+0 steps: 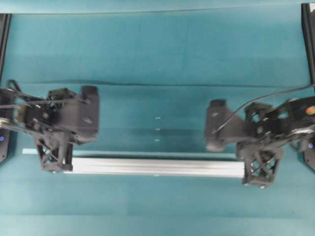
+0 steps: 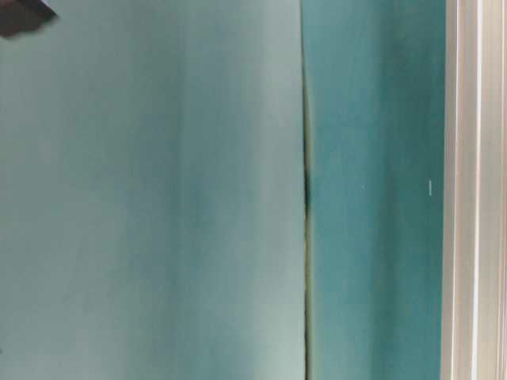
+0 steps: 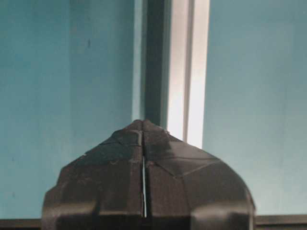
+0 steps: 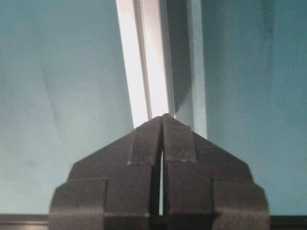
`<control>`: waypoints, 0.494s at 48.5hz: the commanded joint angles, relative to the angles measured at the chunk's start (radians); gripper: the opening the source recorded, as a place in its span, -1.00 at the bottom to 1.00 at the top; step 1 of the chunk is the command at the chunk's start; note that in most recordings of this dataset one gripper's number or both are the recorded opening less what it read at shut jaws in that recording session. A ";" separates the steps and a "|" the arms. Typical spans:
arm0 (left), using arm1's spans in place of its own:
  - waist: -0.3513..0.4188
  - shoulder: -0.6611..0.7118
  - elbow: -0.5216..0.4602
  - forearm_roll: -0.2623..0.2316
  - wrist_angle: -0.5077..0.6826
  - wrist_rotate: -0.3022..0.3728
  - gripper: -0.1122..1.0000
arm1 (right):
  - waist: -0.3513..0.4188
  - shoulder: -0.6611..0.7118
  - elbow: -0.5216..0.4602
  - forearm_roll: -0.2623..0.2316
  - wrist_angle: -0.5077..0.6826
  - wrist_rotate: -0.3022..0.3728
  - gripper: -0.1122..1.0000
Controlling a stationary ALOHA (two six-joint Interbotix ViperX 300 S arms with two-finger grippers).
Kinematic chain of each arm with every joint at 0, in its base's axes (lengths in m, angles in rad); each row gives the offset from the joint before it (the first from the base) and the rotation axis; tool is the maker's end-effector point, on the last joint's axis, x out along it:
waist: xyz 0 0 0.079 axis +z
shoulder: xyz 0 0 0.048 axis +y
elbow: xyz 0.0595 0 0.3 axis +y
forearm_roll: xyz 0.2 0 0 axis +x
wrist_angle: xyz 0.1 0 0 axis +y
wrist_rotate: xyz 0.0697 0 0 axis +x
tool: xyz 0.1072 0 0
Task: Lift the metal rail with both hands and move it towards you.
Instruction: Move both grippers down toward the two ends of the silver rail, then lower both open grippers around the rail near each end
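The metal rail [image 1: 157,167] lies crosswise over the teal table, long and silver with lengthwise grooves. My left gripper [image 1: 55,164] is at its left end and my right gripper [image 1: 258,172] at its right end. In the left wrist view the gripper [image 3: 143,122] is shut, a thin bright sliver shows between the pads, and the rail [image 3: 188,72] runs away from the tips. The right wrist view shows the same: the gripper [image 4: 162,116] is shut at the end of the rail [image 4: 144,57]. A dark shadow runs beside the rail. The rail [image 2: 475,190] fills the right edge of the table-level view.
A thin pale-blue tape strip [image 1: 123,153] lies just behind the rail, parallel to it. Three small white marks [image 1: 157,129] sit mid-table. A fold in the teal cloth [image 1: 157,84] crosses the table farther back. Black frame posts [image 1: 309,39] stand at the sides.
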 commanded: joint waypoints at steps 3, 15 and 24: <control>-0.008 0.025 -0.035 0.003 0.009 0.000 -0.90 | 0.003 0.025 -0.014 -0.002 -0.029 -0.002 -0.78; -0.015 0.035 -0.034 0.003 0.008 -0.012 -0.90 | 0.003 0.025 -0.005 -0.002 -0.051 -0.009 -0.76; -0.037 0.034 -0.037 0.003 -0.012 -0.015 -0.90 | 0.003 0.028 0.000 -0.002 -0.097 -0.008 -0.66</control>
